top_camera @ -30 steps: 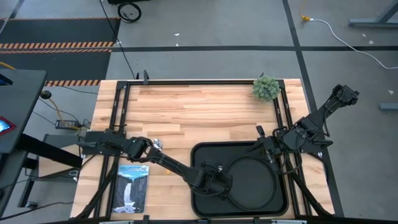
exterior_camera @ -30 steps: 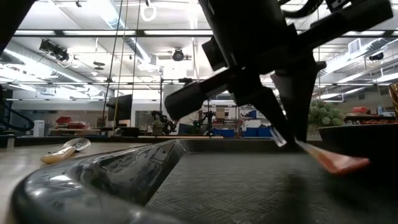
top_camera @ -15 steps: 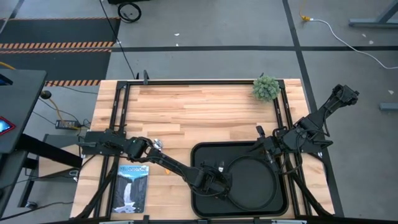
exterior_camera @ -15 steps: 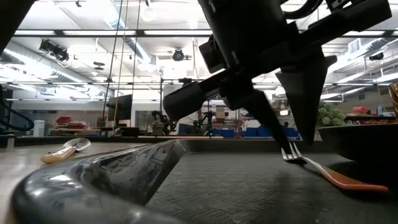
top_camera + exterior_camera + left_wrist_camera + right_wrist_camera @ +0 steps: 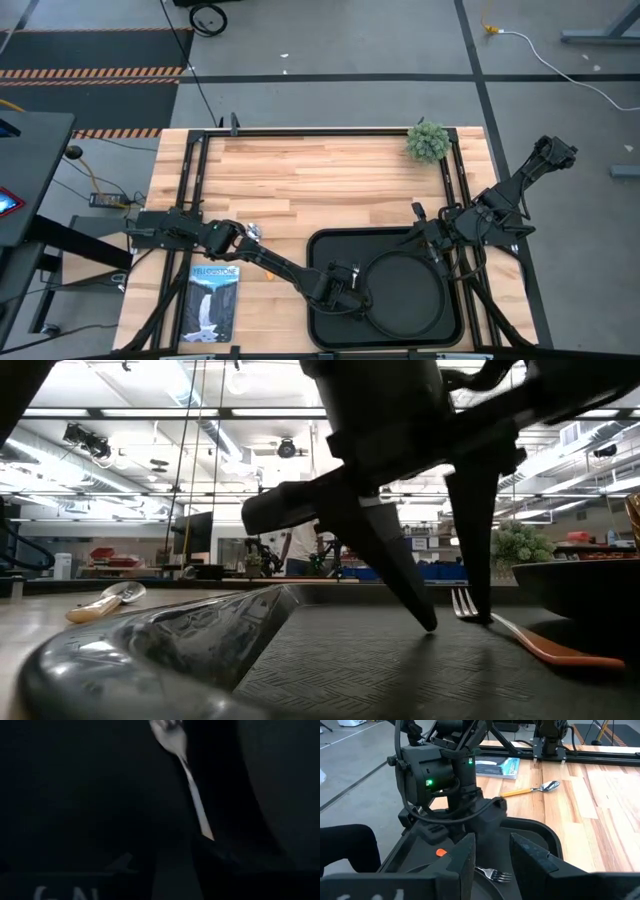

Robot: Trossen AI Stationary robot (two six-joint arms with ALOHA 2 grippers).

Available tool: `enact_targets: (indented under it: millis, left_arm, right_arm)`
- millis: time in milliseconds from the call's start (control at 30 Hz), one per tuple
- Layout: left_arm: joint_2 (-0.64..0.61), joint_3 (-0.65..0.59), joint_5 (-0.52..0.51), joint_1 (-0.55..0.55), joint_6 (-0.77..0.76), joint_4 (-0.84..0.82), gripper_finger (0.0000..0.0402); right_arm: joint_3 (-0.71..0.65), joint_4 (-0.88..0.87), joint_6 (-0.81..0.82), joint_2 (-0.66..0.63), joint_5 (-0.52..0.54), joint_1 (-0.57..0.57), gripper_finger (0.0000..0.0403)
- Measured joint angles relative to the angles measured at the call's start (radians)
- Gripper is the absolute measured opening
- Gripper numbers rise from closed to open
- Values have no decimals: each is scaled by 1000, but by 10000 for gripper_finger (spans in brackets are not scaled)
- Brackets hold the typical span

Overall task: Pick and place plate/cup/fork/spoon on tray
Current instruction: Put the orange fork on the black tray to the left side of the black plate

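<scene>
Fork [image 5: 505, 628] is seen lying flat on the floor of the tray [image 5: 330, 660], tines beside one fingertip of the left hand [image 5: 455, 622]. The left hand is lowered over the tray with its two fingers partly open; nothing is gripped between them. One finger is planted on the tray floor on the side away from the fork, the other comes down right at the tines; whether it touches them cannot be told. In the high view the left hand [image 5: 348, 283] is placed over the tray [image 5: 322, 245], just beside the rim of the plate [image 5: 405, 290], which sits inside the tray.

Fork handle [image 5: 197, 807] is recorded running away from the left hand toward the plate side.

Spoon [image 5: 532, 789] is noted on the wooden surface [image 5: 600, 800], outside the tray and well apart from the left hand; a booklet [image 5: 497, 766] lies farther off beyond it.

Right hand [image 5: 490, 852] is held above the plate side of the tray, fingers parted and empty, with the fork [image 5: 492, 873] visible below between them. A small plant [image 5: 428, 141] stands at the far edge of the surface.
</scene>
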Motion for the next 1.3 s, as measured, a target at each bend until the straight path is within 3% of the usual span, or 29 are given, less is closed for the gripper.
enact_targets:
  millis: [167,833,1300]
  left_arm:
    - [0,0,83,-7,219,3,128]
    - [1,0,88,-82,724,112,128]
    - [36,2,62,-73,728,197,128]
  right_arm:
    - [0,0,10,0,0,0,128]
    - [0,4,14,0,0,0,128]
    - [0,7,14,0,0,0,128]
